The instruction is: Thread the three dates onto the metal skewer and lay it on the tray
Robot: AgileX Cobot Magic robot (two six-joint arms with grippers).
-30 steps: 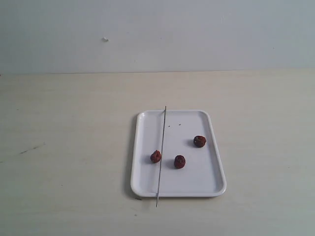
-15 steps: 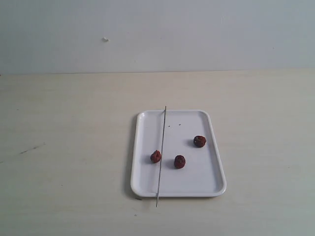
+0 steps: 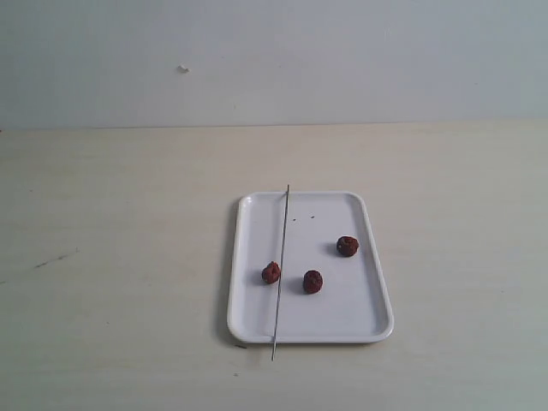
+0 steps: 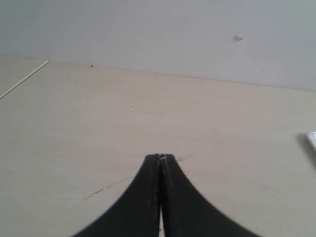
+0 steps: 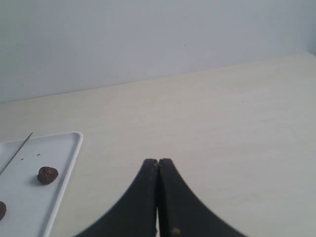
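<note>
Claws: left claw (image 4: 159, 157), right claw (image 5: 158, 161) together, empty.
Risk: thin grey metal skewer (image 3: 281, 270) slips when pinched off flat white tray (image 3: 342, 310).

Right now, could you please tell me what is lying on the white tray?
On the tray: three loose dates and the metal skewer, overhanging both short rims. Whatever lies beneath them is covered.
</note>
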